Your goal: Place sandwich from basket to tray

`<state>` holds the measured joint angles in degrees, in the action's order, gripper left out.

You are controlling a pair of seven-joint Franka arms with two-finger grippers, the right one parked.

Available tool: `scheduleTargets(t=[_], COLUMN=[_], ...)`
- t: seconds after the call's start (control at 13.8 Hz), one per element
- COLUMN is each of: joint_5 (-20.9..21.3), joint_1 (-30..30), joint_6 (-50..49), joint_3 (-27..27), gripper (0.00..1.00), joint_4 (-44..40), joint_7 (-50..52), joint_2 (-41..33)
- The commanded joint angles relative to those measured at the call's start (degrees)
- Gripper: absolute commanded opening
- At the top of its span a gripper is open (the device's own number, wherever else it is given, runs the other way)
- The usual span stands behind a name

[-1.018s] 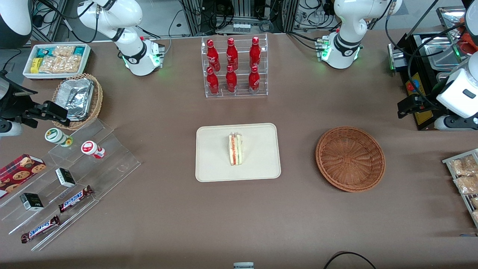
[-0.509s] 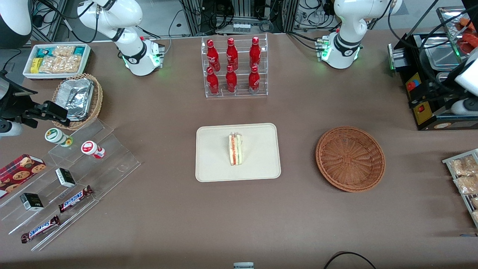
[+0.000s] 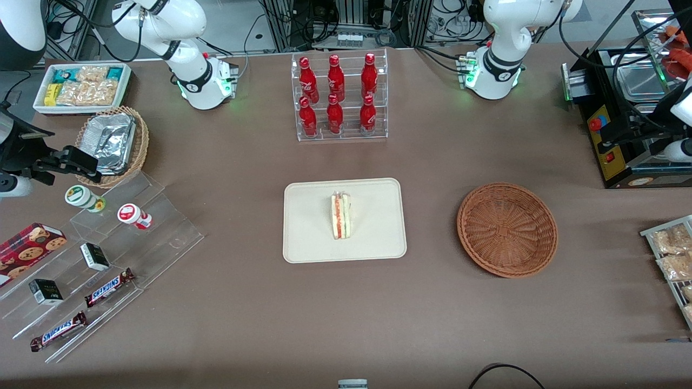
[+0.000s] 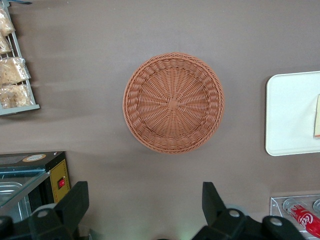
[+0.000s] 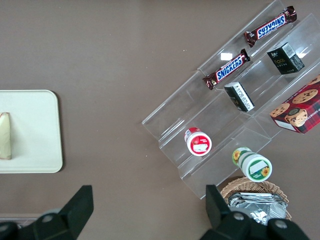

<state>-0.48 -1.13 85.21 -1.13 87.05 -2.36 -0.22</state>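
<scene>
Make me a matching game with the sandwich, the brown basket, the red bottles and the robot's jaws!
Things:
1. sandwich
2. basket
3. red bottles
4. gripper

Places or states:
A. standing in a clear rack
B. empty
C. lying on the tray
D. jaws open, holding nothing, high above the table beside the basket

Pairs: 1-C, 2-B, 3-A, 4-D

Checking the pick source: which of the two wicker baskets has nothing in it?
The reddish-brown basket, beside the tray holding the sandwich. The lighter tan basket holds foil trays. The gripper is high above the reddish-brown one, jaws open.
</scene>
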Motion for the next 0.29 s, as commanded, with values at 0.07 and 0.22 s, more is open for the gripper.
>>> scheduleTargets(t=[0.07, 0.22], joint_5=[-0.6, -0.4], joint_1=[0.1, 0.3], joint_6=[-1.2, -1.8], joint_3=[-0.3, -0.4], gripper=[1.0, 1.0], joint_4=[0.0, 0.2], joint_7=[3.0, 3.1], joint_2=[-0.7, -1.1])
